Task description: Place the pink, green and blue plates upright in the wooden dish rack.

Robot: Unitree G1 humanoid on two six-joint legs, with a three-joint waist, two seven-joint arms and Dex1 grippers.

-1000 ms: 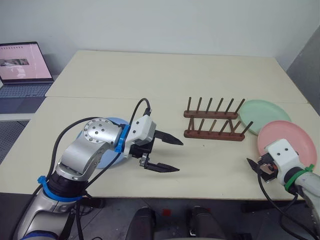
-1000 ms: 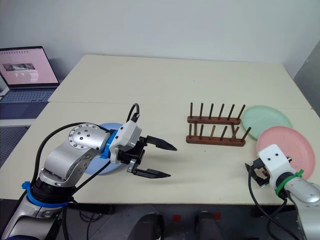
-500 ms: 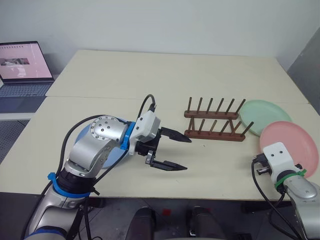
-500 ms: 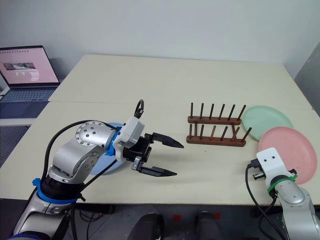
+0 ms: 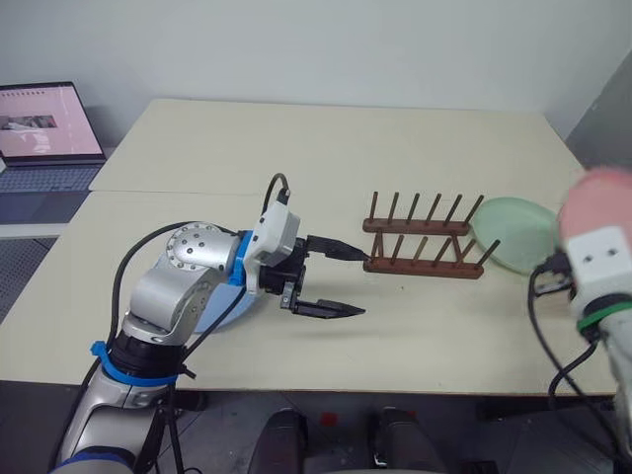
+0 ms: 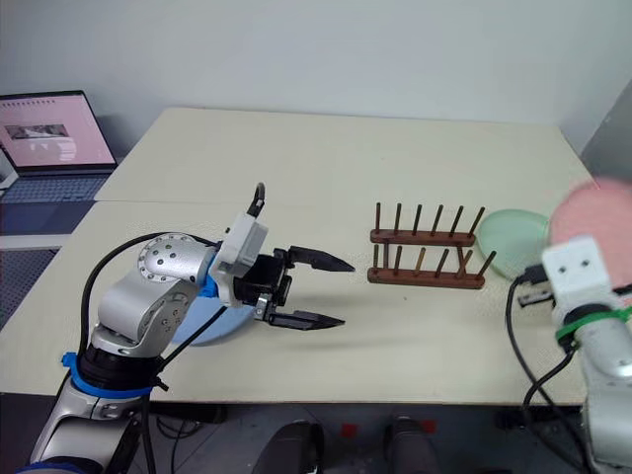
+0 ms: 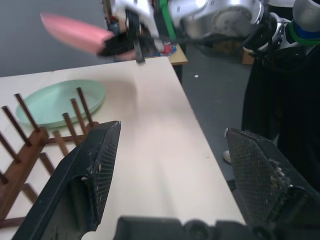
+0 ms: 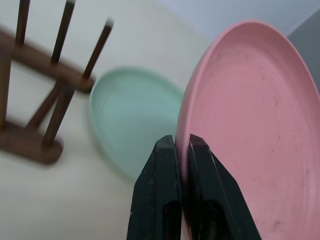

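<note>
1. Right gripper (image 8: 182, 150) clamped on the rim of the pink plate (image 8: 255, 125), lifted off the table (image 5: 296, 148) at far right.
2. Green plate (image 5: 513, 232) flat on the table, just right of the wooden dish rack (image 5: 425, 242).
3. Left gripper (image 5: 336, 279) spread apart, empty, pointing right toward the rack.
4. Blue plate (image 6: 202, 321) flat under the left arm.

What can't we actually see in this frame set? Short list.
- blue plate: head views, mostly hidden under the left arm; only a broad part of its near side shows.
- pink plate: motion-blurred in the head views; the right wrist view cuts it off at the edge, so its full tilt is unclear.
- right gripper: in the head views its fingers sit behind the wrist housing.
- green plate: near rim covered by the right arm's cable.
- laptop: screen content too small.
</note>
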